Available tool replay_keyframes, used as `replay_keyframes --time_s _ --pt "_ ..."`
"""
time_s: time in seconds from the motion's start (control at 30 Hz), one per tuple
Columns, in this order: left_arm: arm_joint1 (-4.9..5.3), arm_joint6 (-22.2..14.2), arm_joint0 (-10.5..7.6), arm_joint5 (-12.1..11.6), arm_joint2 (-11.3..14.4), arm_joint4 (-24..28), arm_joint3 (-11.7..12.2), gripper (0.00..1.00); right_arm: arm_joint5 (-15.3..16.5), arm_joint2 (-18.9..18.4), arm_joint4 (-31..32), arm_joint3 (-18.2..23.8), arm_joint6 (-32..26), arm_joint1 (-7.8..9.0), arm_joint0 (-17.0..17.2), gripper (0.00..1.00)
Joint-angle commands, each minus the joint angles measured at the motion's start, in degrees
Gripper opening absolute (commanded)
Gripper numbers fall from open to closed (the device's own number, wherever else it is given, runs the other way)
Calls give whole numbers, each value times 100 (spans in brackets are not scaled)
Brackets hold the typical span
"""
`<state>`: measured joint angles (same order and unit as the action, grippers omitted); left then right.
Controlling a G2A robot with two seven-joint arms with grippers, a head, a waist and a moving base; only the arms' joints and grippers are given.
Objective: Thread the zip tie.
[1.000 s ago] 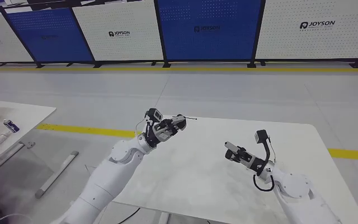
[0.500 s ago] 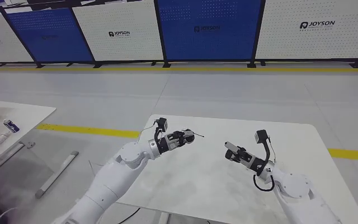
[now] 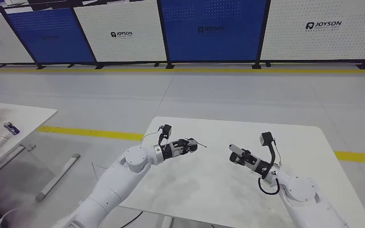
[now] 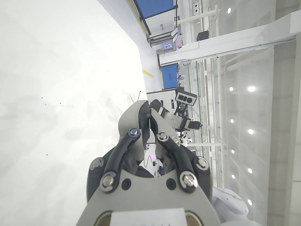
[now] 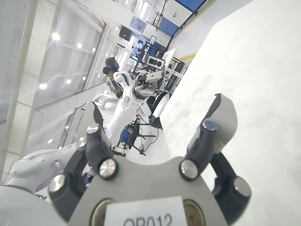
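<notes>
Left gripper [image 3: 193, 143] clamps thin black zip tie [image 3: 201, 146] above white bench [image 3: 228, 194], tail poking past fingertips; right gripper [image 3: 232, 154] hangs nearby, jaws wide apart, holding nothing.

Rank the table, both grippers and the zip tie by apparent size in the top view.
1. table
2. left gripper and right gripper: they look about alike, so no ranking
3. zip tie, a thin strand pinched in the left gripper

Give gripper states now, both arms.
Left gripper: shut on the zip tie.
Right gripper: open, holding nothing.
</notes>
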<state>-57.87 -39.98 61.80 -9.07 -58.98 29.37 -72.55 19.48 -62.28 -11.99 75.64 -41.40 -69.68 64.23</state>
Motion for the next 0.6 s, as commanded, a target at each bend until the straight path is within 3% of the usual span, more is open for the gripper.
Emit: replay_keyframes --time_s 0.0,0.43,0.57 --pt "0 0 0 0 0 0 0 0 0 0 0 0 0 0 0 100" --pt "-9 116 23 20 5 1 -47 0 0 0 0 0 0 0 0 100" --pt "-10 218 52 -203 -151 193 -251 0 0 0 0 0 0 0 0 100"
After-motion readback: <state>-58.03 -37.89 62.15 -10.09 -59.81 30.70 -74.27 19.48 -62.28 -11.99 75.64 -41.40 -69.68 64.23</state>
